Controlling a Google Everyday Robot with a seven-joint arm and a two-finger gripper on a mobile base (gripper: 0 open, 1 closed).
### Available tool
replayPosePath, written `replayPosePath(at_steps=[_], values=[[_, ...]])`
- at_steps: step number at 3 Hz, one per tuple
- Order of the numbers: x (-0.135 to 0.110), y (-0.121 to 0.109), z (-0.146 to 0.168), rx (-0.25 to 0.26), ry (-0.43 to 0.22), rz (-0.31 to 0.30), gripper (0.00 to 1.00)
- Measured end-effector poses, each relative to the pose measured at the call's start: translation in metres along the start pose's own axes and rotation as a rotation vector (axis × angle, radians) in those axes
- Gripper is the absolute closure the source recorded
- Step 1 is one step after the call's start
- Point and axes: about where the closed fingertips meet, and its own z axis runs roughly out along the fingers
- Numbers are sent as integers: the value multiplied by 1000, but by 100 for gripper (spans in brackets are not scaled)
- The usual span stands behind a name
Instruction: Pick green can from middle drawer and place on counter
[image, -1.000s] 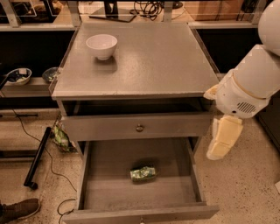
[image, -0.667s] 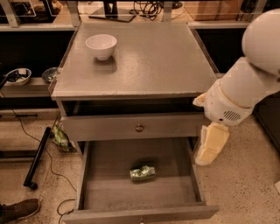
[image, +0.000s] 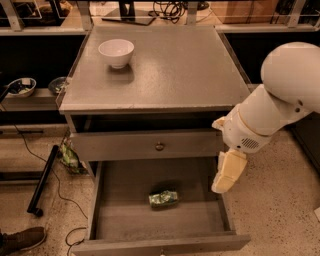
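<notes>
Gripper (image: 223, 185): cream, pointing down, over the right wall of the open drawer (image: 150, 222), below the arm's white wrist.
Grip: fully open.
Change: it has swung left and lower than a second ago, from beside the cabinet to the drawer's edge.
Can (image: 163, 198): on its side on the drawer floor, near the middle, apart from the gripper, unmoved.
Counter (image: 175, 70): bowl (image: 116, 52) at back left, unmoved.

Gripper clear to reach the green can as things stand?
Probably yes. The middle drawer is pulled open, the green can lies alone on its floor, and the gripper hangs near the drawer's side wall, nothing between them.
</notes>
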Motion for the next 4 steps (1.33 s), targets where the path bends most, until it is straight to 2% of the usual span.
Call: replayPosePath(at_steps=[1, 2, 3, 4], values=[[4, 4, 14, -8, 1, 19, 0], [14, 2, 34, 13, -15, 41, 0], [39, -13, 69, 63, -13, 64, 0], [38, -12, 70, 62, -14, 63, 0]])
